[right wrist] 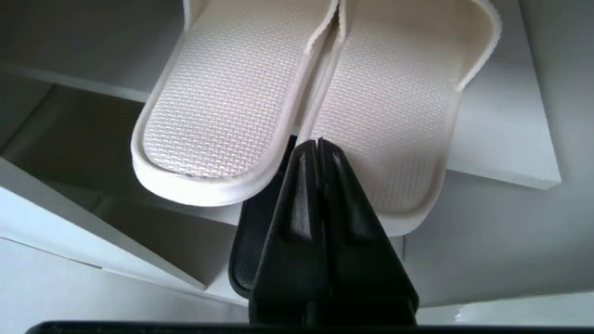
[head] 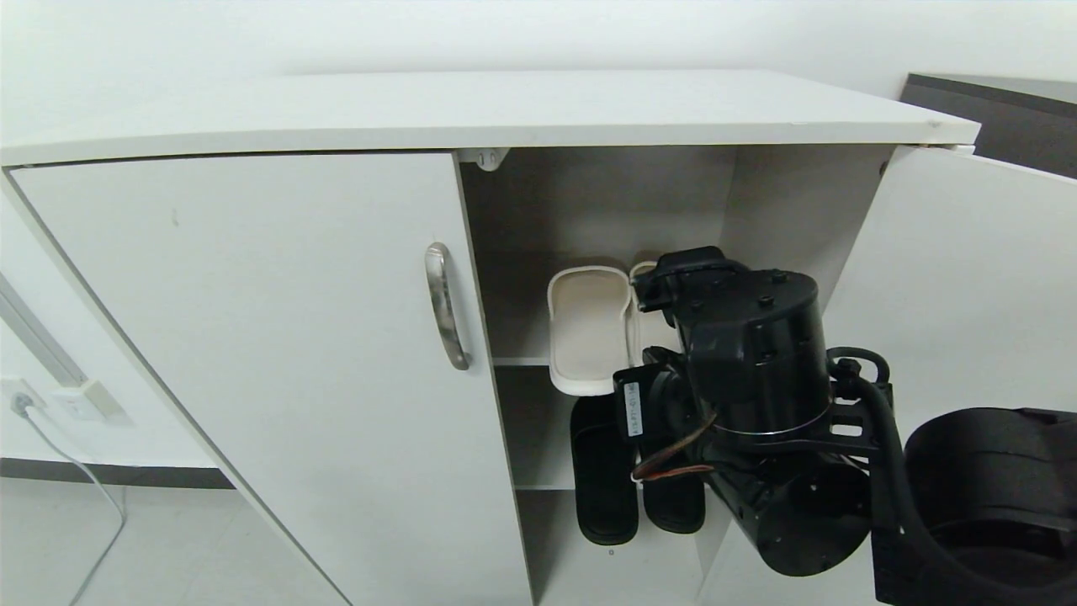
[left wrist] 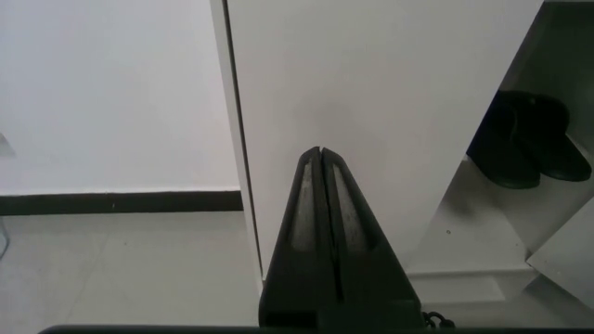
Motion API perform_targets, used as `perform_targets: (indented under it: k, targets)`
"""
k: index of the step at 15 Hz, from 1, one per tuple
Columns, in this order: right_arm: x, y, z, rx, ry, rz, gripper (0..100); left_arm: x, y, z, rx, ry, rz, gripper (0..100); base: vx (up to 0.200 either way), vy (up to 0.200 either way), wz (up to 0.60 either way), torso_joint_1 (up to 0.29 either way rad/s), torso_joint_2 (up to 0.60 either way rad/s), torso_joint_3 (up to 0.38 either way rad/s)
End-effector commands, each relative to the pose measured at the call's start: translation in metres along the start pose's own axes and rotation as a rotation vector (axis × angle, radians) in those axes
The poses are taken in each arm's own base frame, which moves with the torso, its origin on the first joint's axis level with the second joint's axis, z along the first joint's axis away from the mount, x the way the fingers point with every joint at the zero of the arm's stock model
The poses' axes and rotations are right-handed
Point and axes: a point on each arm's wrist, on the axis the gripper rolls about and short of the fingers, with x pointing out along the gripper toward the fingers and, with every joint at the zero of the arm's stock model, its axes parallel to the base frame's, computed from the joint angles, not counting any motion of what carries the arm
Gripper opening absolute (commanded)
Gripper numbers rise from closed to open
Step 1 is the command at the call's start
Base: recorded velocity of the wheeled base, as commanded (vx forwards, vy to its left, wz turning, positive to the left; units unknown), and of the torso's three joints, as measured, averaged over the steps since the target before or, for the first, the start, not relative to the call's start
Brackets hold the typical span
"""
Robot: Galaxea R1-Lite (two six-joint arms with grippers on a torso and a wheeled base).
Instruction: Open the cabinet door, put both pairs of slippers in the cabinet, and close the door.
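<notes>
The white cabinet (head: 505, 109) has its left door (head: 252, 337) closed and its right door (head: 968, 286) swung open. A pair of white slippers (head: 589, 328) lies on the upper shelf, heels overhanging the shelf edge. Below them a pair of black slippers (head: 604, 480) rests on the lower shelf. My right gripper (right wrist: 318, 144) is shut, its tips right at the heels of the white slippers (right wrist: 306, 102), where the two meet. My left gripper (left wrist: 320, 153) is shut and empty, low in front of the closed left door, with the black slippers (left wrist: 524, 139) off to its side.
A metal handle (head: 444, 307) sits on the closed left door. A wall socket with a cable (head: 25, 400) is at the far left near the floor. A dark panel (head: 993, 109) stands behind the cabinet at the right. Bare floor lies in front of the left door.
</notes>
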Motion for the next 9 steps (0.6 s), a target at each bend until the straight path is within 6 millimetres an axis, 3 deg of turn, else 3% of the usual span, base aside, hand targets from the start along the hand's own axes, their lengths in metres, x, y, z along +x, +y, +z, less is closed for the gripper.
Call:
perform_targets:
  k: [1, 9]
  targets:
    - [0.0013, 0.0013, -0.0020, -0.005, 0.004, -0.002, 0, 0.0000, 0.0000, 0.0000, 0.001, 0.000, 0.001, 0, 0.000, 0.000, 0.00, 0.000, 0.00, 0.000]
    - [0.0023, 0.0019, -0.0038, -0.012, 0.008, -0.006, 0, 0.0000, -0.0001, 0.0000, 0.002, 0.000, -0.003, 0, -0.200, 0.000, 0.00, 0.001, 0.00, 0.003]
